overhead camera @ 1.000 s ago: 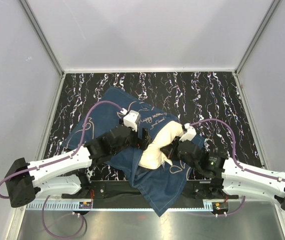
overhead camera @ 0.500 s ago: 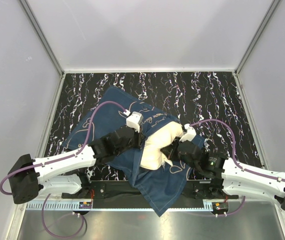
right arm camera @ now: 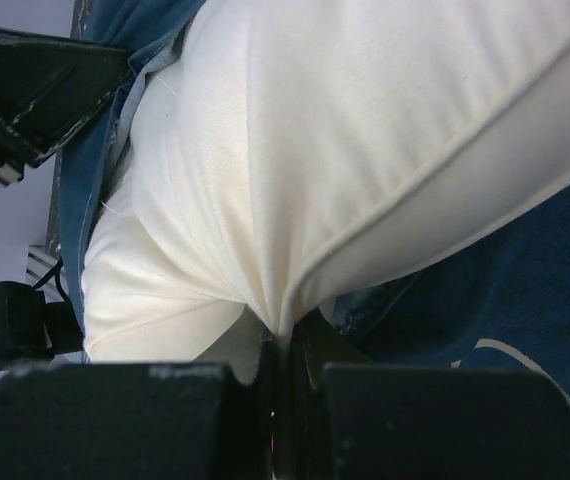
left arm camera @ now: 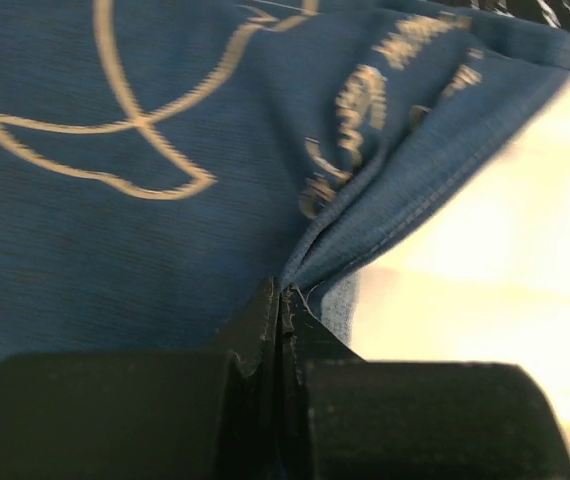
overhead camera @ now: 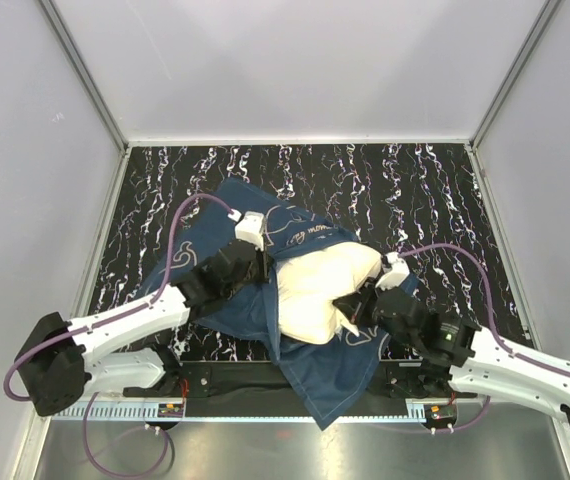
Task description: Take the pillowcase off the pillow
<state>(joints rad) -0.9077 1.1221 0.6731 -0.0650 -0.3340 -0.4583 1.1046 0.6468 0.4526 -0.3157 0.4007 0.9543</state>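
on black marbled table [overhead camera: 415,190], left gripper [left arm camera: 281,300] clamps pillowcase [left arm camera: 115,250] hem, right gripper [right arm camera: 285,345] clamps pillow [right arm camera: 345,150], roughly half out.

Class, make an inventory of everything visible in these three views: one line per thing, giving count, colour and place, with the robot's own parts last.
pillowcase: one, navy blue with pale gold drawings and lettering, spread over the middle and near edge of the table, partly around the pillow
pillow: one, cream, mid-table, its exposed part between the two grippers
table: one, black with white marbling, under everything
walls: three, pale grey, at the left, far and right sides
cables: several, purple, one looping along each arm, others hanging at the near edge
arms: two, white and black, reaching in from the near edge
left gripper: one, black, shut on the pillowcase's edge
right gripper: one, black, shut on a pinch of pillow fabric
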